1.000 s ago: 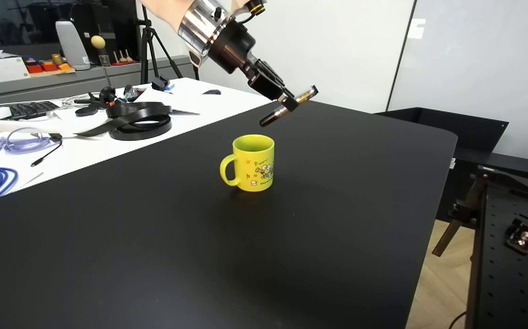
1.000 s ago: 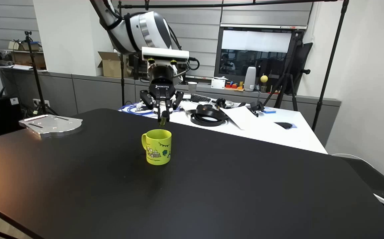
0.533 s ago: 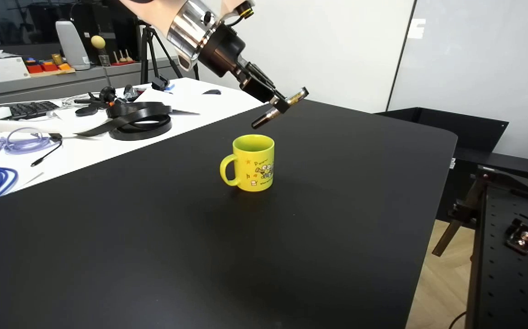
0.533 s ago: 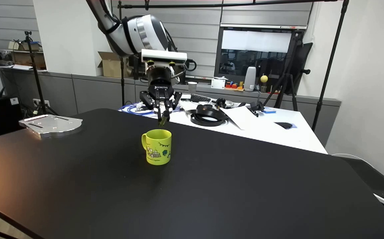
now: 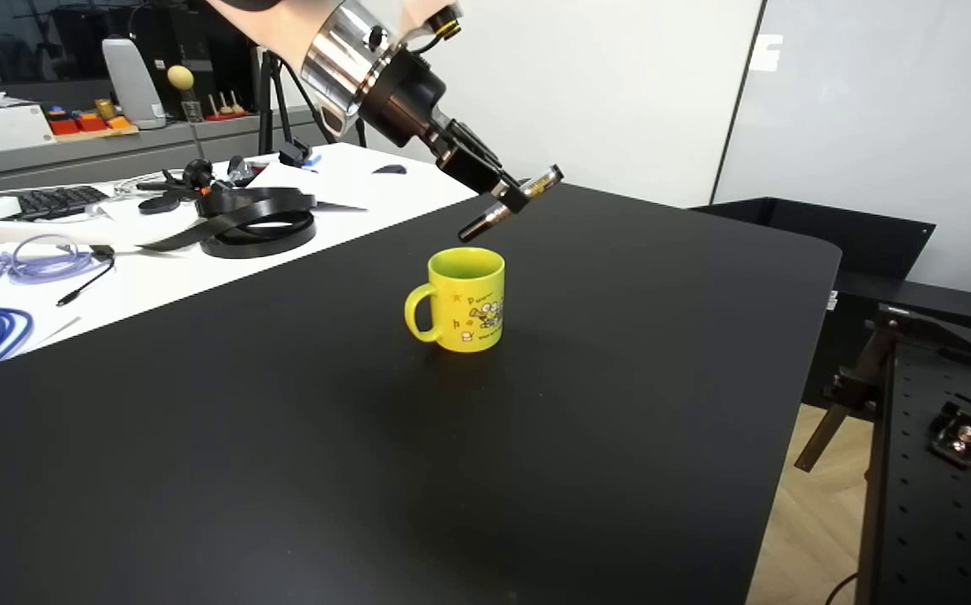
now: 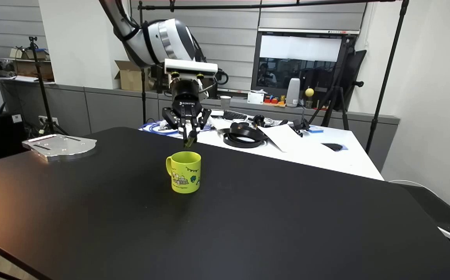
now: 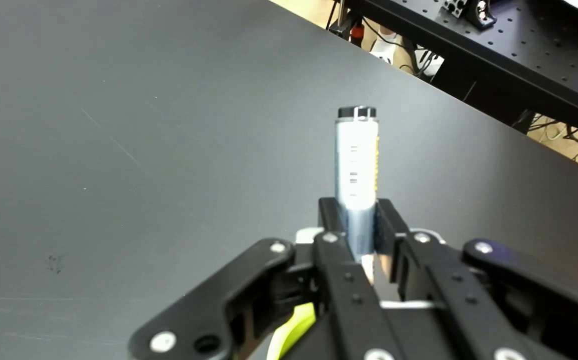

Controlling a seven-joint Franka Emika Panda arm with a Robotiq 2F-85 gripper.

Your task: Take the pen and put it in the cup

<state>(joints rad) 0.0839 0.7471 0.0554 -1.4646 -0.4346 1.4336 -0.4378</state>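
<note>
The yellow cup [image 5: 469, 307] stands upright on the black table, its handle to the left in both exterior views [image 6: 186, 173]. In the wrist view only a yellow strip of the cup [image 7: 289, 332] shows behind the gripper. My gripper [image 5: 512, 197] is shut on the pen [image 5: 542, 181] near its middle. The pen is tilted, its dark lower end just above the cup's rim and apart from it. In an exterior view the pen [image 6: 188, 143] shows below the fingertips. In the wrist view the pen's pale, black-tipped end [image 7: 357, 160] stands out beyond the fingertips [image 7: 360, 217].
The black table [image 5: 326, 470] carries a silver metal plate [image 6: 59, 147] at its far left in an exterior view. A white table [image 5: 351, 181] adjoins it, with black tape rolls [image 5: 259, 223] and cables. A black perforated bench [image 5: 947, 470] stands beyond the table's edge.
My gripper, with the pen in it, has moved left and the pen's lower end has come slightly down towards the cup. The cup has not moved.
</note>
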